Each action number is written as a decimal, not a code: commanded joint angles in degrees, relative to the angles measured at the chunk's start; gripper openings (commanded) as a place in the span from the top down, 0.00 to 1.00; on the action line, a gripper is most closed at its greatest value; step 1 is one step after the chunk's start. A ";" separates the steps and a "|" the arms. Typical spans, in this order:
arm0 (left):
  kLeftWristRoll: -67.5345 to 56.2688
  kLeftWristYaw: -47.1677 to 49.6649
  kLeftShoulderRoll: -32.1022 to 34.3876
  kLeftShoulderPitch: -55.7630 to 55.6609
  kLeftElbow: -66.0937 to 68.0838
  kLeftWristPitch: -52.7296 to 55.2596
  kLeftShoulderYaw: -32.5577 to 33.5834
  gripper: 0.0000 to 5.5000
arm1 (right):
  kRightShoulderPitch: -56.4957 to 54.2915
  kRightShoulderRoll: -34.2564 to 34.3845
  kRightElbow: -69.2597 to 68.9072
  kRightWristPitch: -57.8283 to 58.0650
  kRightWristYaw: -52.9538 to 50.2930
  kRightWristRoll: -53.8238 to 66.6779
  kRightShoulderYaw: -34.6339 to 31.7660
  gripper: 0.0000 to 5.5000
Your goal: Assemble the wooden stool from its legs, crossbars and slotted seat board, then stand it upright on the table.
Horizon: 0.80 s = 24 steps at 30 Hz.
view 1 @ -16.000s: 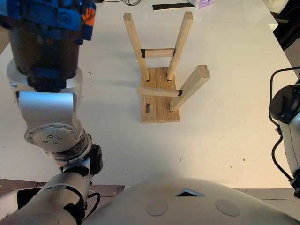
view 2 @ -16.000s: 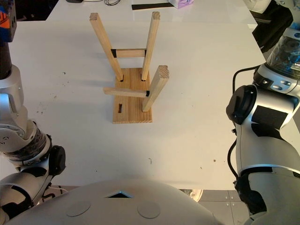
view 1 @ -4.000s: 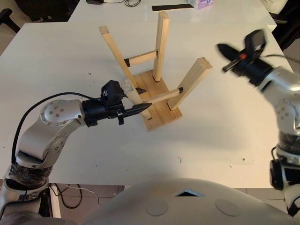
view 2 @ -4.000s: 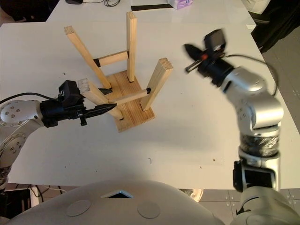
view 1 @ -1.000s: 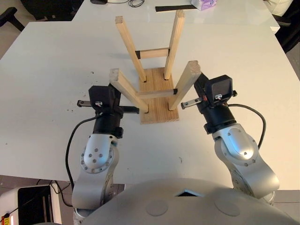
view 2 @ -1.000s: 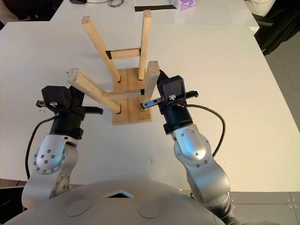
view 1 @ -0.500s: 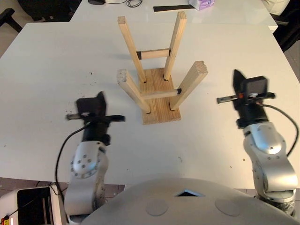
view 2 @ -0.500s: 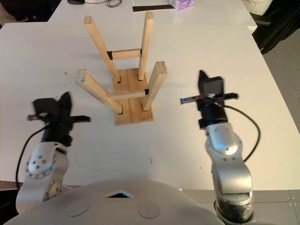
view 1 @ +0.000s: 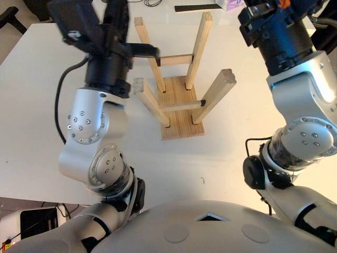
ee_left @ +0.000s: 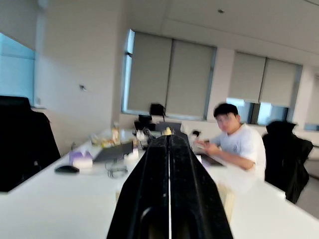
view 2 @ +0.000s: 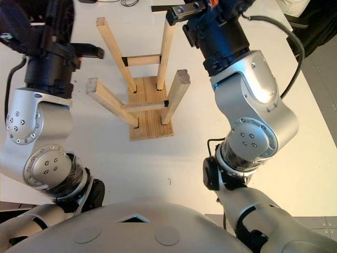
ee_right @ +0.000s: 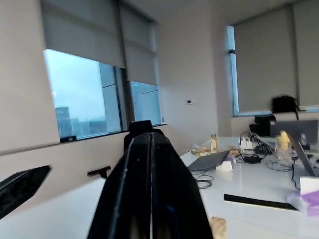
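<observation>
Meanwhile, both arms had swung up from the low places they held half a second before, when they sat near the table's front edge, well apart from the stool on either side. The left gripper [ee_left: 169,142] now pointed out level over the far end of the table, its two black fingers pressed flat together with nothing between them. The right gripper [ee_right: 150,140] was raised the same way and clenched on nothing, its fingers meeting along a thin seam. A second before, both had been just beside the two near legs, so the arms had let go and drawn clear. The stool [view 1: 174,87] had kept its place on the white table [view 1: 42,100]. It was upside down, with the seat board [view 1: 181,125] flat on the tabletop and all four legs pointing up. Sixteen seconds earlier only three legs stood in the board and the near-left slot was bare. Now the near-left leg [view 1: 151,103] was seated there, leaning out to the left, and the near-right leg [view 1: 217,94] leaned out to the right. A near crossbar [view 1: 181,105] spanned between those two, and a far crossbar [view 1: 176,60] with dark ends joined the far legs [view 1: 197,50]. A black strip [view 1: 195,7] lay at the far edge of the table.
</observation>
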 commanded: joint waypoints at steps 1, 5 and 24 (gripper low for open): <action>-2.40 -0.22 -0.91 -0.87 -1.32 3.44 -0.29 1.00 | 1.87 -1.97 0.45 0.20 1.84 0.30 3.30 1.00; -6.25 -1.61 -1.31 -2.34 -3.08 2.70 2.54 1.00 | 1.24 0.02 -0.73 -1.12 1.29 3.52 1.92 1.00; -19.07 3.36 6.52 17.43 1.30 3.58 -2.46 1.00 | 16.81 -4.74 1.93 -1.88 1.19 3.65 10.34 1.00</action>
